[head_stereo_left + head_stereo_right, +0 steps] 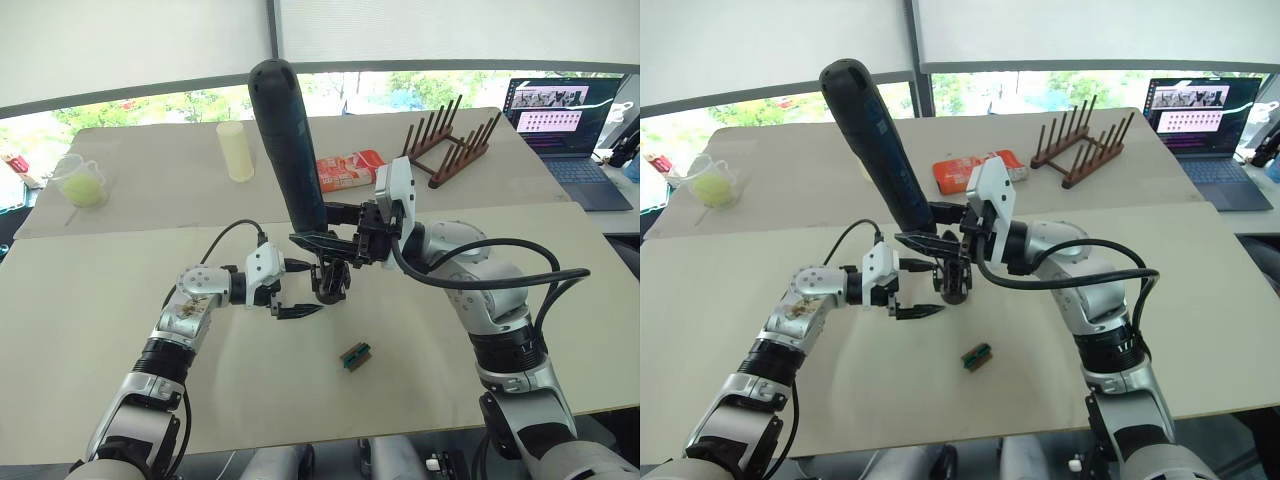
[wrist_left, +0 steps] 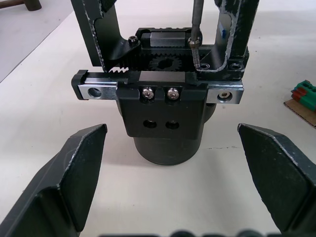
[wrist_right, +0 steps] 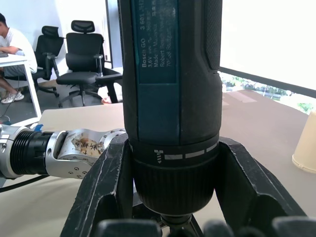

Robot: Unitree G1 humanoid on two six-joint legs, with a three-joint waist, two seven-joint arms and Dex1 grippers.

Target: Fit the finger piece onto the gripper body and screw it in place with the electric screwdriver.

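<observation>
The electric screwdriver (image 1: 290,140), a thick dark cylinder, stands tilted with my right gripper (image 1: 322,242) shut around its lower end. Its thin metal bit (image 2: 196,29) points down onto a screw on the gripper body (image 2: 165,113), which sits upright on the table. The black finger piece (image 2: 232,42) stands on the body's silver rail right beside the bit. A second black finger stands at the other end of the rail. My left gripper (image 1: 300,290) is open just left of the body, with one finger (image 2: 74,182) to each side and not touching it.
A small green-brown block (image 1: 356,355) lies on the table in front of the body. Further back are a pale cup (image 1: 236,150), an orange packet (image 1: 345,170), a wooden rack (image 1: 450,145), a jug (image 1: 80,180) and a laptop (image 1: 560,120). A seated person (image 3: 10,34) and chairs (image 3: 81,54) are behind.
</observation>
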